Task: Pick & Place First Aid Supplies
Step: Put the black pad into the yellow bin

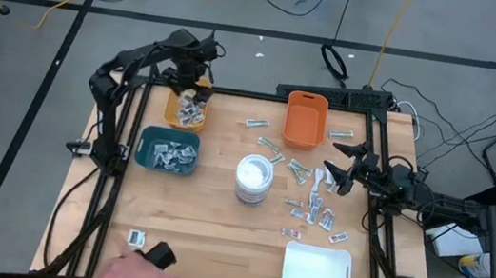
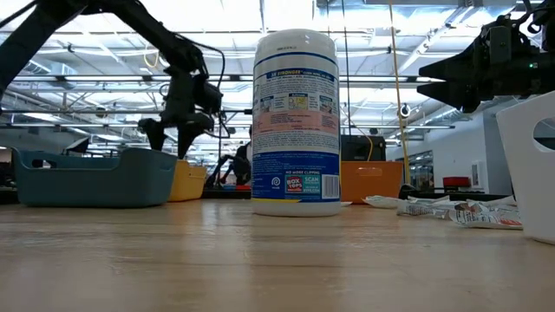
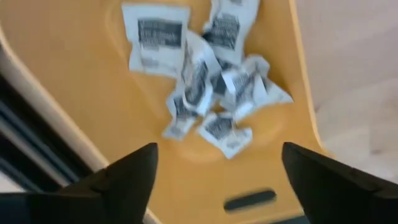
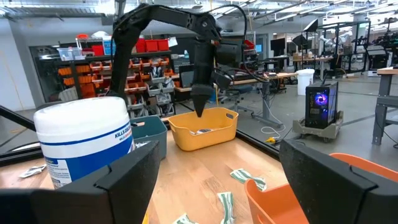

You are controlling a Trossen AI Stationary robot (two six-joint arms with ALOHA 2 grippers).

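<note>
First aid supplies (image 1: 314, 201) are lying in two lots: a loose scatter on the right half of the table (image 1: 206, 239), between the orange bin (image 1: 305, 120) and the white tray (image 1: 316, 270), and sorted piles already sitting in the yellow bin (image 1: 186, 109) and the teal bin (image 1: 168, 150) on the left.

Left claw (image 3: 217, 168) is hanging directly over the yellow bin at the far left, its fingers spread wide with nothing between them; below it, white packets with dark centres (image 3: 202, 81) are lying heaped on the bin floor. This looks like the release at the end of a placement. To finish it well, the claw should be lifting straight up, so the fingers are clearing the bin wall without dragging a packet out.

Right claw (image 1: 339, 166) is hovering above the scattered packets at the right, fingers also wide and empty, pointing towards the wipes canister (image 1: 253, 178) in the middle. For its next pick, choosing a packet lying apart from its neighbours should help avoid lifting two.

At the near edge a person's hand (image 1: 139, 274) is resting on the table beside a stray packet (image 1: 136, 238).
</note>
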